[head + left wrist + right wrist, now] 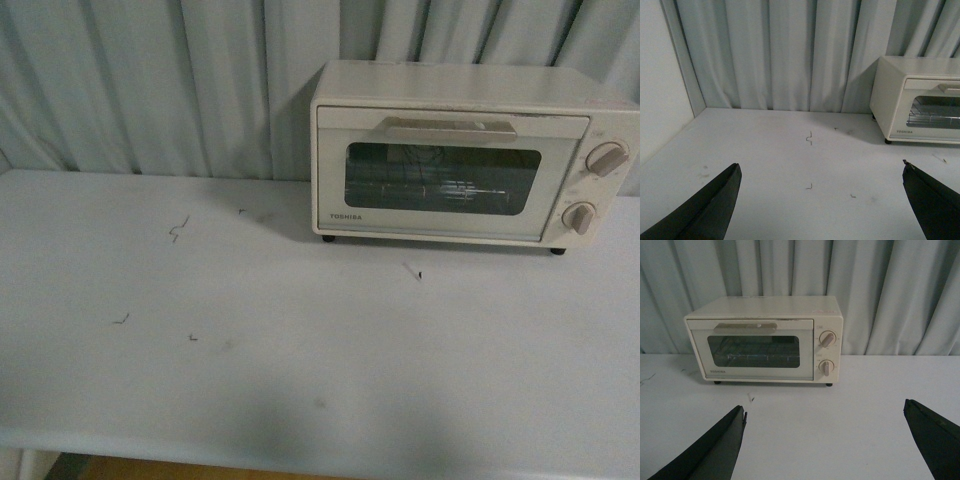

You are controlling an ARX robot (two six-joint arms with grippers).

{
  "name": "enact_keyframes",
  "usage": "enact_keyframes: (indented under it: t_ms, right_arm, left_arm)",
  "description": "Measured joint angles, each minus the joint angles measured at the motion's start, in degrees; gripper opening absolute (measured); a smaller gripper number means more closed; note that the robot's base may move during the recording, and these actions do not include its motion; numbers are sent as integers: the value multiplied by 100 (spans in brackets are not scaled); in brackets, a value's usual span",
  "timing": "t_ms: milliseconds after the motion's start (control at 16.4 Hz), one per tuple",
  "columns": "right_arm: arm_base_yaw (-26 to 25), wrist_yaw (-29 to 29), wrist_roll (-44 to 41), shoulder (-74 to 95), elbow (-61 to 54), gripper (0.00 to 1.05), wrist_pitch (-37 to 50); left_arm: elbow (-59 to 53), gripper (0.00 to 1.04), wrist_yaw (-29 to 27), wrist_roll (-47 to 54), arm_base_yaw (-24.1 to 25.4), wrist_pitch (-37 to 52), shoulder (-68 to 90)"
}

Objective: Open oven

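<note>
My small boxy cream-white toaster oven (440, 178) sits shut at the white table's (250, 350) far right, against the pale pleated curtain (200, 80) (flat bar handle (450, 128) untouched). My left claw (820, 165) and right claw (825, 406) gape wide, empty.

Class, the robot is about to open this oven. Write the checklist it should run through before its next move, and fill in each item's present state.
1. The oven has its door shut, ready to be opened: ok.
2. The handle at the door's top is in plain sight, with nothing on it: ok.
3. The right gripper is open and empty, facing the oven: ok.
4. The left gripper is open and empty, away from the door: ok.
5. The table in front of the door shows only small marks: ok.
6. Whether the oven is hot: cannot tell.
</note>
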Motion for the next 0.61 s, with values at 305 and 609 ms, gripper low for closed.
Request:
enact_keyframes:
  t_ms: [305, 609]
  right_arm:
    - [0, 0, 0, -2, 0, 98, -28]
    - [0, 0, 0, -2, 0, 98, -28]
  left_arm:
    - [0, 98, 0, 0, 0, -24, 0]
    - [0, 98, 0, 0, 0, -24, 0]
